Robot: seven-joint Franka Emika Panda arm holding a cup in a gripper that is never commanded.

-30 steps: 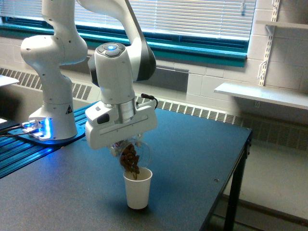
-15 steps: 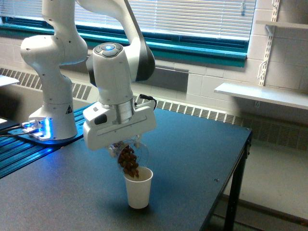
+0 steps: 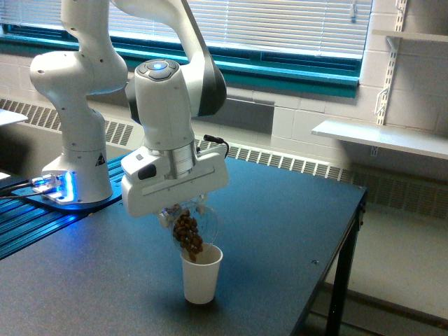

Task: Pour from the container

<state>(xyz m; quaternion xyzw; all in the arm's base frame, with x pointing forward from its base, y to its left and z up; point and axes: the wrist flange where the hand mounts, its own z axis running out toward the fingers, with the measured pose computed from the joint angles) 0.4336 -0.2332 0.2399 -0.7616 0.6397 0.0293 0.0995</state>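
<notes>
Gripper point(image 3: 183, 213) hung low over the dark table point(image 3: 280, 231); fingers clamped on the container point(image 3: 189, 229), tipped mouth-down; brown pieces point(image 3: 188, 236) ran from it into the white paper cup point(image 3: 201, 274) standing directly beneath, rim just under the mouth.

I've got open tabletop point(image 3: 280, 210) all around the paper cup point(image 3: 201, 274); directly above the cup, the tipped container point(image 3: 190, 229) blocks any approach.

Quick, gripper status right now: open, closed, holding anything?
Gripper: closed on the clear jar of brown nut-like pieces, tipped over the white paper cup.
</notes>
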